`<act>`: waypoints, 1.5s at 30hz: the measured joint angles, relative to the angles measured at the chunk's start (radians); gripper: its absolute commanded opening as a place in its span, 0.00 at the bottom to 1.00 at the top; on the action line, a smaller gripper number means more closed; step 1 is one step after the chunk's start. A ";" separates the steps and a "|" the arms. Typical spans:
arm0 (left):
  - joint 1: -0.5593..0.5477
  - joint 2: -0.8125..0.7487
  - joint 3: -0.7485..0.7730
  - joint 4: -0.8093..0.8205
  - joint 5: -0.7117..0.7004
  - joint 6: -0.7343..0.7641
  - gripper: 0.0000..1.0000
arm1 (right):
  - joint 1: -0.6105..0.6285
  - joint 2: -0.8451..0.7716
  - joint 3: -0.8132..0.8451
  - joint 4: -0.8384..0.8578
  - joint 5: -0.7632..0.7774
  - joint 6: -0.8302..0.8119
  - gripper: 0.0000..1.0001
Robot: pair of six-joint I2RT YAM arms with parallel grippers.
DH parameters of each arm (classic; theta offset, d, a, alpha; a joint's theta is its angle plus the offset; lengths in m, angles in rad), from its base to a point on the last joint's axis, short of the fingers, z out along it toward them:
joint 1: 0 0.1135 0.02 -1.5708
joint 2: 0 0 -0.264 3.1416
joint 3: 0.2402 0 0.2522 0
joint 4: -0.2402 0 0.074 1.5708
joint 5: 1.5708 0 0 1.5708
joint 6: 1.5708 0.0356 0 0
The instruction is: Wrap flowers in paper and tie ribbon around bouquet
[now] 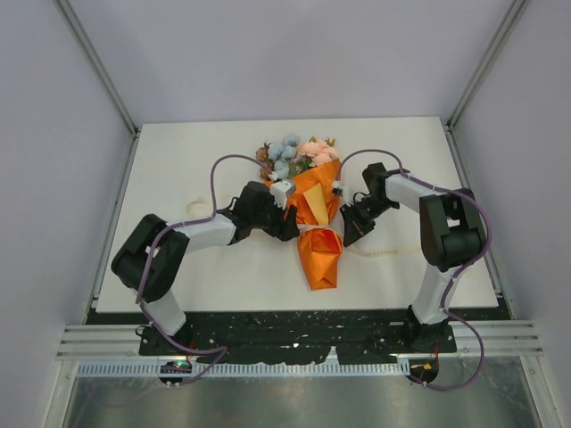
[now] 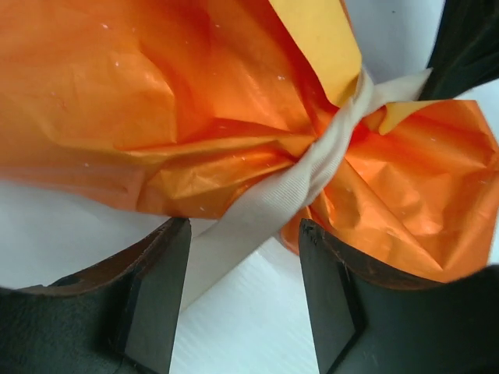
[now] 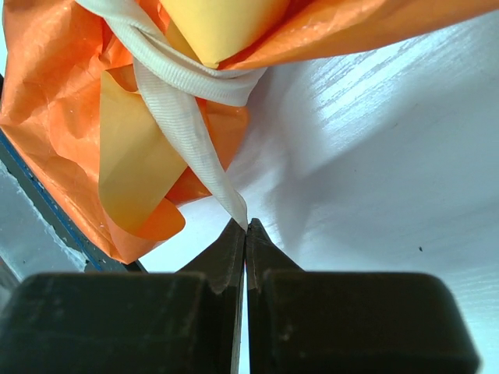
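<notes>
The left gripper [image 2: 245,234] is standing open, its jaws apart on either side of one ribbon [image 2: 288,195] tail without pinching it. The right gripper [image 3: 246,227] is clamping shut on the other tail, which is running taut from its tips up to the band. The ribbon is circling the pinched waist of the orange paper [image 2: 156,93]. The bouquet [image 1: 314,203] is lying mid-tabletop [image 1: 223,276], its flowers [image 1: 294,153] pointing toward the far edge, with both grippers crowding its waist from either side.
</notes>
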 measured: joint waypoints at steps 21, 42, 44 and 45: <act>0.046 0.089 0.018 -0.023 -0.106 0.038 0.00 | -0.005 0.004 -0.019 0.046 -0.012 0.072 0.05; 0.383 0.021 0.079 -0.367 0.090 -0.168 0.00 | -0.110 -0.060 -0.099 0.216 0.154 0.431 0.04; 0.385 0.021 0.082 -0.378 0.108 -0.155 0.00 | -0.110 -0.060 -0.098 0.212 0.153 0.433 0.04; 0.382 0.021 0.086 -0.382 0.114 -0.138 0.00 | -0.109 -0.060 -0.098 0.209 0.153 0.432 0.04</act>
